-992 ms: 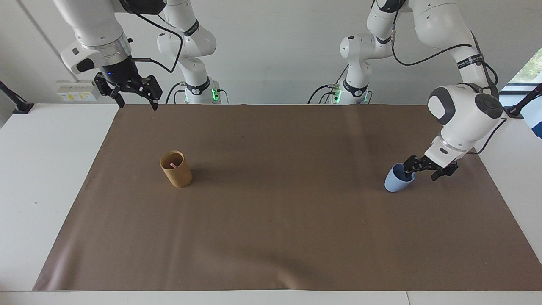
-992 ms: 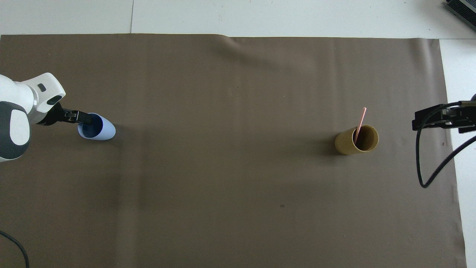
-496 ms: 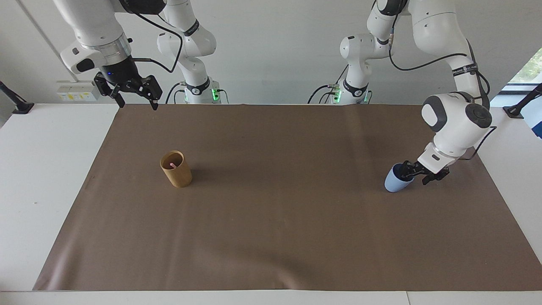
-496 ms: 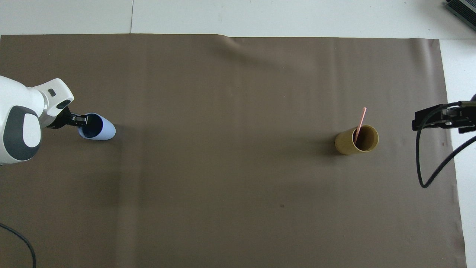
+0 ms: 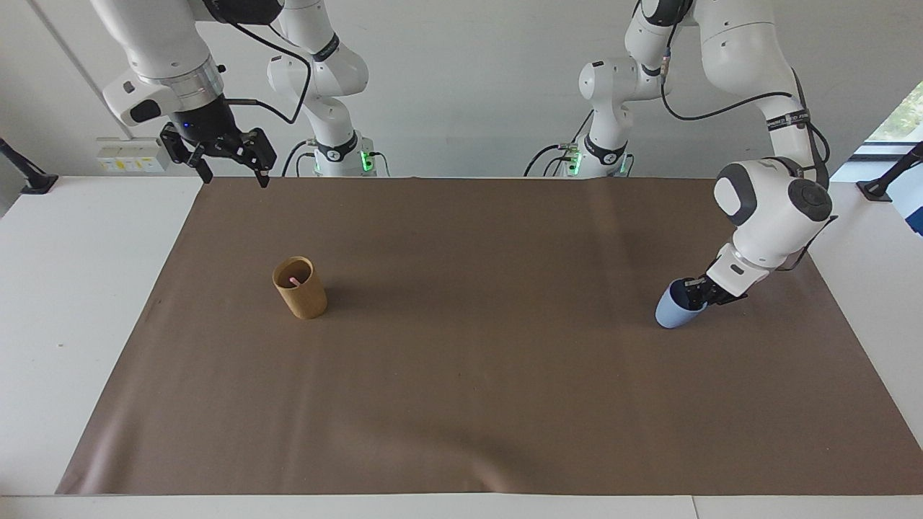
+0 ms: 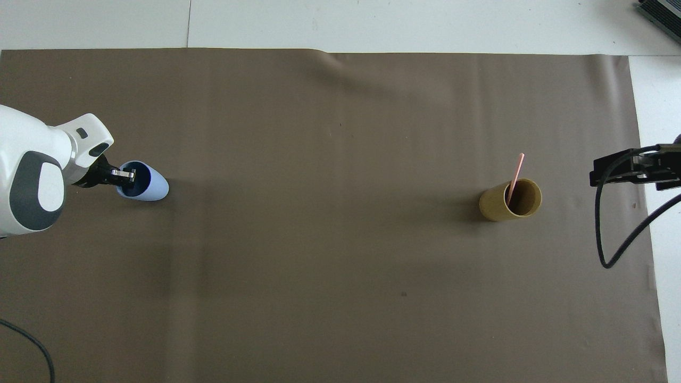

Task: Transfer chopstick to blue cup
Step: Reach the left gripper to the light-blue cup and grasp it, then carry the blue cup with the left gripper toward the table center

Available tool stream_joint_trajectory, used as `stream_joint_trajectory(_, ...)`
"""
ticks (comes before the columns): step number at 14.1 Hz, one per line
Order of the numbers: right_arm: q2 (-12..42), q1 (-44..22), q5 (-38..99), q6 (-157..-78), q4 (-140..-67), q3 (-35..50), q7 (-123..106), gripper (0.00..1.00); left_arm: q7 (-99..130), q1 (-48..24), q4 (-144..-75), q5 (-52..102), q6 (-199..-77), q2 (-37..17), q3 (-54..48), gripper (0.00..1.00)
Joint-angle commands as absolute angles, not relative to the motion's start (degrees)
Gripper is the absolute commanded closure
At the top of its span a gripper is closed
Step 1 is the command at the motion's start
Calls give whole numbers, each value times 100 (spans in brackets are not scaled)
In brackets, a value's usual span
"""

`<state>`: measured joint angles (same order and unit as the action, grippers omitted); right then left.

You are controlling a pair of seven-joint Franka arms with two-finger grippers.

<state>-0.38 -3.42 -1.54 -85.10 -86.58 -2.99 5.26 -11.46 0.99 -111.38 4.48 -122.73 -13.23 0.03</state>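
Observation:
The blue cup (image 5: pixel 676 308) stands on the brown mat toward the left arm's end of the table; it also shows in the overhead view (image 6: pixel 151 185). My left gripper (image 5: pixel 703 291) (image 6: pixel 123 174) is low at the cup, one finger inside the rim and one outside, shut on the rim. One pale pink chopstick (image 6: pixel 515 174) stands in a tan cup (image 6: pixel 497 205) toward the right arm's end; only its pink tip (image 5: pixel 293 279) shows in the facing view, inside the tan cup (image 5: pixel 303 297). My right gripper (image 5: pixel 232 171) (image 6: pixel 628 169) waits open and empty, raised over the mat's edge.
The brown mat (image 5: pixel 476 360) covers most of the white table (image 5: pixel 79 288). A black cable (image 6: pixel 612 250) hangs from the right arm over the mat's edge. Wall sockets (image 5: pixel 130 155) sit by the right arm.
My left arm's wrist has swung in over the blue cup and its fingers have drawn together on the rim. The cup has shifted slightly toward the table's middle. The right arm has stayed still.

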Motion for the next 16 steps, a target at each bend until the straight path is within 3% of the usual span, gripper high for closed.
stream_joint_trajectory(1, -132, -290, -44, -8499, -8745, -308, 413, 0, -670, -402, -11267, 492, -12094, -967, 79, 100)
stream_joint_trajectory(11, -123, -290, -44, -8499, -8745, -308, 413, 0, 2564, -3038, -11294, 466, -12548, -1028, 62, 100)
stream_joint_trajectory(16, -132, -290, -44, -8499, -8745, -308, 413, 0, 3182, -3752, -11268, 475, -13042, -1282, 53, 100)
